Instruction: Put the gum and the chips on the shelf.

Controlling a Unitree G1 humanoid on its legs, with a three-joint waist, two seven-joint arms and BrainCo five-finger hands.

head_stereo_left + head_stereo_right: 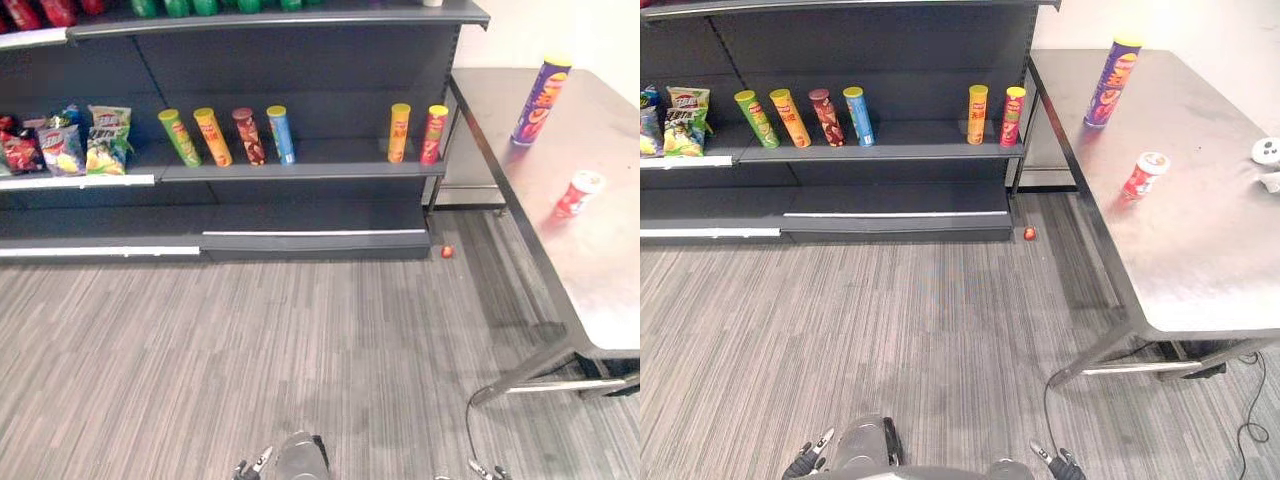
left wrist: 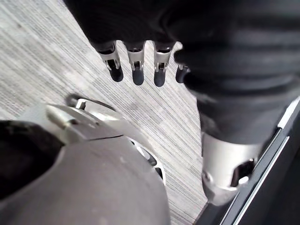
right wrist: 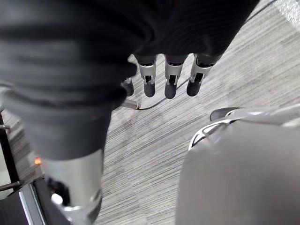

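A tall purple chips can [image 1: 540, 100] stands upright at the far end of the steel table [image 1: 600, 290] on my right. Nearer on the same table stands a small red and white gum canister [image 1: 577, 194]. The dark shelf [image 1: 300, 165] runs across the back left, apart from both. My left hand [image 2: 136, 63] hangs low over the floor, fingers straight and holding nothing; its fingertips peek in at the bottom of the left eye view [image 1: 255, 466]. My right hand [image 3: 169, 79] hangs the same way, open and empty, low near the table's front leg [image 1: 1055, 462].
Several upright chip cans [image 1: 245, 135] and snack bags [image 1: 65, 140] stand on the middle shelf board. A small red thing [image 1: 447, 251] lies on the floor by the shelf's right corner. The table's slanted leg [image 1: 520, 380] juts out. A white object [image 1: 1267, 150] sits at the table's right edge.
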